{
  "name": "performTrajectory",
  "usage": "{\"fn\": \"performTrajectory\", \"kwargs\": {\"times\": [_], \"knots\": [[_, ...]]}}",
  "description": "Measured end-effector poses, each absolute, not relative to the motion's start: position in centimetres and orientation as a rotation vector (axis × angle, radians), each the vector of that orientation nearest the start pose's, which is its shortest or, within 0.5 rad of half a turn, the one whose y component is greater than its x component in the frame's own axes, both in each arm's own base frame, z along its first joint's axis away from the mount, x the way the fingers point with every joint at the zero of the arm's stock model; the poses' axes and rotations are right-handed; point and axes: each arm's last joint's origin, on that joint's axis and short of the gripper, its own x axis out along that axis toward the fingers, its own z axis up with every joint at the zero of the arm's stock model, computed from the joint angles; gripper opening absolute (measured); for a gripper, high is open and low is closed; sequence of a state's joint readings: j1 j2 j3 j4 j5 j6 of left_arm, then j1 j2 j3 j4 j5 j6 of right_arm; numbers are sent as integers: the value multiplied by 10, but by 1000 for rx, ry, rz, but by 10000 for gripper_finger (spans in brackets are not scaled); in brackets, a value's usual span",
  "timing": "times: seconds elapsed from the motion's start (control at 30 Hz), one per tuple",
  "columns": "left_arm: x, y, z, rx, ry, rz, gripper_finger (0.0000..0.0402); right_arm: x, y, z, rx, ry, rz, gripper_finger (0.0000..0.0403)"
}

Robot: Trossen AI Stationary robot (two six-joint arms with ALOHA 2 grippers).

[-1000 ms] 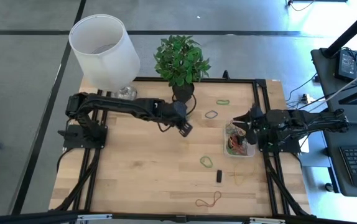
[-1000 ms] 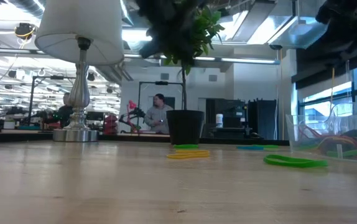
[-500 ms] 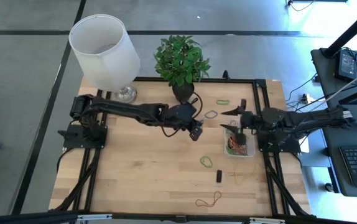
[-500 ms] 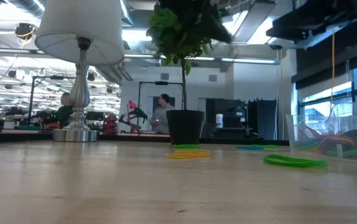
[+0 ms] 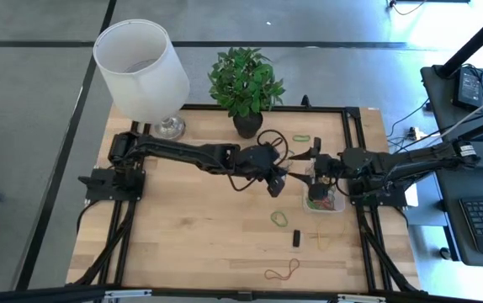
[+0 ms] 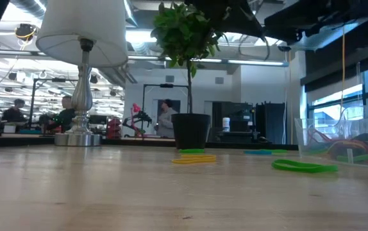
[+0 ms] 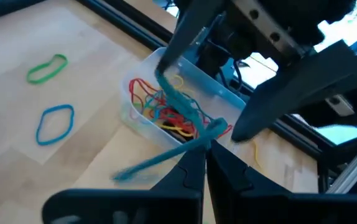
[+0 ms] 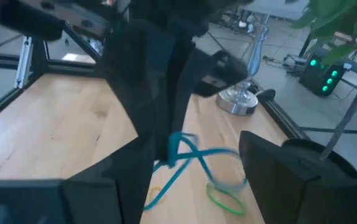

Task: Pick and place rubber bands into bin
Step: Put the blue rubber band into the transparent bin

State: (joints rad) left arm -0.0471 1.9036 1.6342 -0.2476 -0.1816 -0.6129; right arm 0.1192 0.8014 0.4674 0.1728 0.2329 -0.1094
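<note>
My left gripper (image 5: 277,183) (image 7: 204,148) reaches across the table's middle and is shut on a teal rubber band (image 7: 177,102). It hangs just left of the clear bin (image 5: 336,205) (image 7: 229,94), which holds several coloured rubber bands (image 7: 166,115). My right gripper (image 5: 310,166) stands open above the bin's left end, facing the left one, a finger on either side of the teal band (image 8: 188,152). Whether a finger touches the band, I cannot tell. More bands lie flat on the wood: green (image 5: 300,137), green (image 5: 279,218), yellow (image 5: 321,241) and orange (image 5: 282,270). My left gripper pinches the teal band between its two shut fingertips (image 7: 211,129). The fingers slant down from the table's left side. The band is lifted clear of the table; one stretch (image 7: 169,87) runs toward the bin, and the rest trails below the fingers, blurred.
A black plant pot (image 5: 247,124) and a lamp (image 5: 140,67) stand along the far edge. A small black block (image 5: 296,238) lies near the front right. The wood toward the near left corner is bare. People show in the room beyond the table.
My left gripper, still shut, has gone toward the table's right edge, up to the bin, carrying the teal band. My right gripper has tipped up from pointing down into the bin to nearly level, rolled, and reached toward the left gripper.
</note>
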Motion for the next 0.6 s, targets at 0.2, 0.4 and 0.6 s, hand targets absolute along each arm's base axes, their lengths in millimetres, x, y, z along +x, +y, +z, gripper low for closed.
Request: {"fn": "performTrajectory", "kwargs": {"times": [0.2,0.4,0.6], "knots": [[448,-16,302,-530,451,261,3,183,16,252,-82,180,-84,189],[448,-15,302,-520,447,270,3,183,17,251,-85,184,-67,107],[447,-15,302,-516,451,281,3,183,17,251,-92,187,-51,12]]}}
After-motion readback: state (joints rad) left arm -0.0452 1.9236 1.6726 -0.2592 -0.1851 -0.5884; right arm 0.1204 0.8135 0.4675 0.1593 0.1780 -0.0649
